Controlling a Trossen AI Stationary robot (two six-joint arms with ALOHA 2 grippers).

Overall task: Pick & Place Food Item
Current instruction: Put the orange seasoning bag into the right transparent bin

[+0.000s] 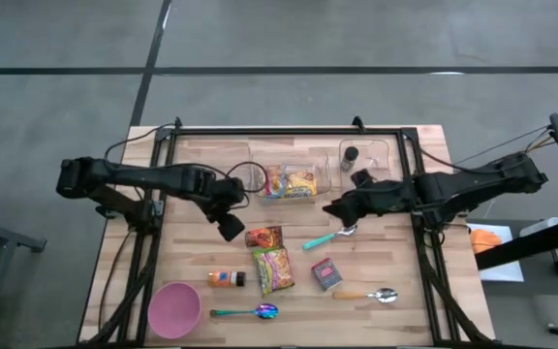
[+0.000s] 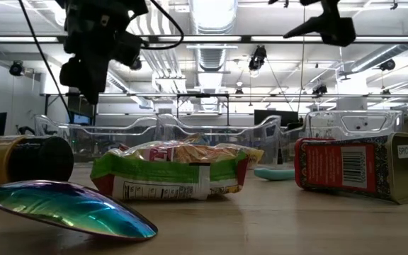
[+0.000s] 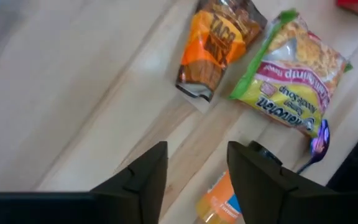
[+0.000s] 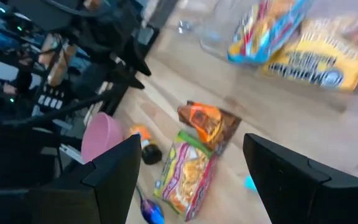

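I see two food packets in the clear bin (image 1: 289,181); several remain on the worktop (image 1: 192,262). Left gripper (image 1: 231,228) and right gripper (image 1: 335,206) hang open, empty.

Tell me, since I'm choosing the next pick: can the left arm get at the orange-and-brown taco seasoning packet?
Probably yes. The left gripper hangs open just beside the orange-and-brown taco seasoning packet, with bare wooden table between them and nothing on top of the packet.

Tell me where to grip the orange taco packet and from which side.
The orange taco packet lies flat on the table, apart from the green noodle packet. Probably best to come straight down with the left gripper, hovering beside it, and pinch across its narrow width at mid-body, where the pouch looks fullest.
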